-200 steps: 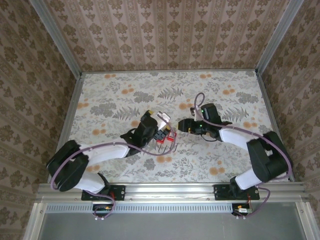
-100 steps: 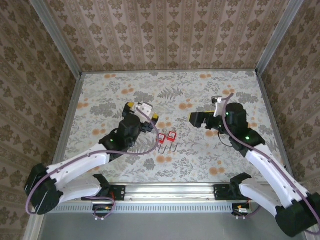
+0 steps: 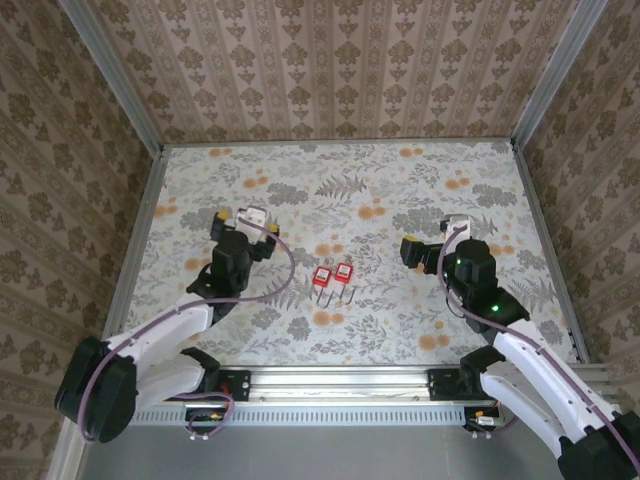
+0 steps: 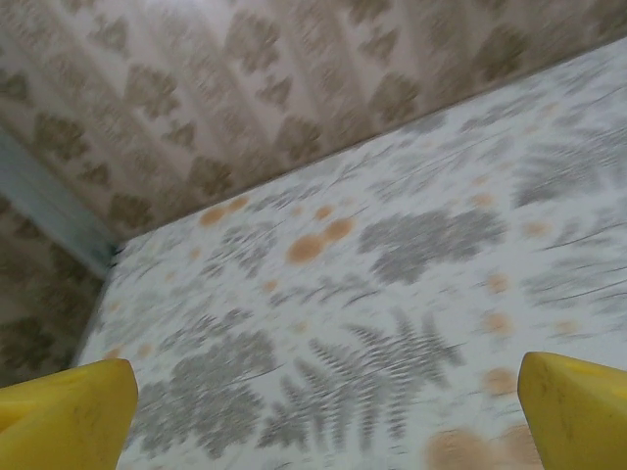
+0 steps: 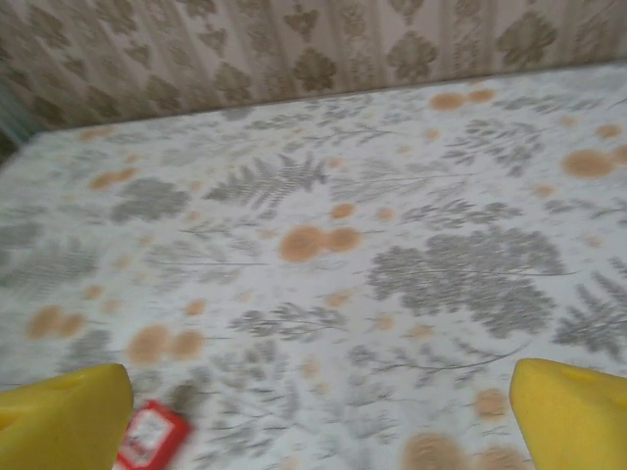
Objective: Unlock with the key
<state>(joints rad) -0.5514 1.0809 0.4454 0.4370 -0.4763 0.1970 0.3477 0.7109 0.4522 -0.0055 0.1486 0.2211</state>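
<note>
Big floral table (image 3: 330, 180), and both arms are set wide to the sides: left arm (image 3: 160, 325) low on the left, right arm (image 3: 520, 345) low on the right. Left gripper (image 4: 323, 397): jaws spread as wide as they go, nothing between the yellow fingertips (image 4: 69, 411) but bare cloth. Right gripper (image 5: 318, 397), same story: jaws fully apart, holding nothing.

The two red padlocks (image 3: 322, 277) lie flat on the table in the gap between the grippers. They're well apart from the left jaws, off to their right, and nearer the right jaws, off to their left. Thin metal pieces (image 3: 335, 294) sit at the padlocks' near edges. Shackles or a key? Too small to call.

So how far along? My read: no key in either grip and no lock steadied, so any unlocking left needs a pick-up first. Whether these locks are already open, I can't tell.

View for view: the top camera gives both padlocks and both arms. The right wrist camera catches one padlock just beside its fingertip at the frame's lower left. The left wrist camera looks across cloth to the far wall (image 4: 245, 88).
</note>
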